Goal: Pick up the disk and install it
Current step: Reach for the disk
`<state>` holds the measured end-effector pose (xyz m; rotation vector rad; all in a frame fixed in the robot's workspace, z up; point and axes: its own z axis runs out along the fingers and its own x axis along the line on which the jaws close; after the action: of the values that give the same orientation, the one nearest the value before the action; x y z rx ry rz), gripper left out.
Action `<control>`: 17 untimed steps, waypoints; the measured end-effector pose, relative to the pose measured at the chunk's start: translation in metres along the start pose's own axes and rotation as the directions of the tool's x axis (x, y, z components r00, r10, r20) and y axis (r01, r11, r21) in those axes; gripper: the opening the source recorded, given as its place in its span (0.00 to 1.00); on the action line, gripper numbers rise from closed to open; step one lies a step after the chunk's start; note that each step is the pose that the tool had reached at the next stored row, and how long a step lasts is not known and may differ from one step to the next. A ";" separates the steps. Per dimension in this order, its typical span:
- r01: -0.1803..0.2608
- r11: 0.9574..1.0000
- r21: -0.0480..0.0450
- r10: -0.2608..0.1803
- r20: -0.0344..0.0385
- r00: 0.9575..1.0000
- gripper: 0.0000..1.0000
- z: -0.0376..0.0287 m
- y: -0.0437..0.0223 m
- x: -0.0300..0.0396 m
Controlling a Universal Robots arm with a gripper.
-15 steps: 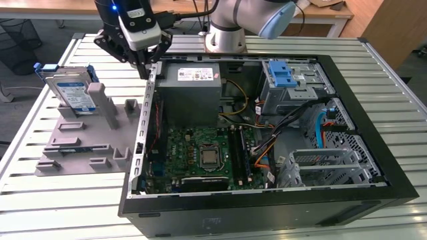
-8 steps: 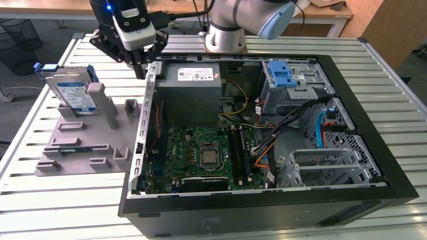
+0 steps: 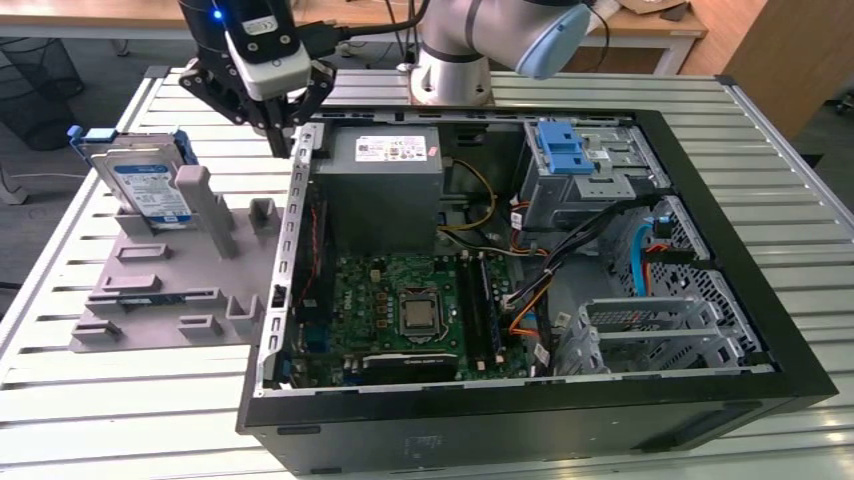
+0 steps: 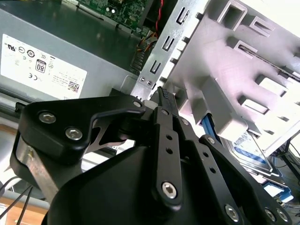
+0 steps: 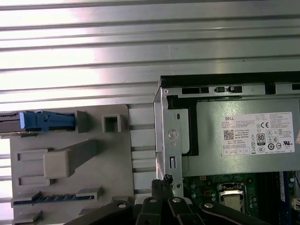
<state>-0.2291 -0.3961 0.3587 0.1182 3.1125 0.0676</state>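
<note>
The disk (image 3: 144, 182) stands on edge in a grey holder (image 3: 174, 290) at the exterior view's left, silver with a white-and-blue label and a blue carrier frame. In the first wrist view its blue frame (image 5: 47, 121) shows edge-on. The second wrist view has the disk (image 4: 253, 149) behind a grey post. My gripper (image 3: 279, 148) hangs above the table between the holder and the computer case's near wall, to the right of the disk and apart from it. Both wrist views show the gripper (image 4: 162, 92) (image 5: 162, 180) with its fingers shut together and nothing between them.
The open black computer case (image 3: 747, 250) lies on a slatted metal table (image 3: 107, 400). Inside are a grey power-supply box (image 3: 387, 175), a motherboard (image 3: 400, 315), cables, and a metal drive bay with a blue latch (image 3: 566, 150). The arm's base (image 3: 451, 70) stands behind the case.
</note>
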 end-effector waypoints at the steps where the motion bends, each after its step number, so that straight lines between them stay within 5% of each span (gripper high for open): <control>1: 0.000 1.000 0.000 0.000 0.000 1.000 0.11 0.0000 0.0003 0.0001; 17: 0.000 1.000 0.000 0.000 0.000 1.000 0.11 0.0001 0.0040 0.0065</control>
<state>-0.2353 -0.3917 0.3586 0.1180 3.1125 0.0677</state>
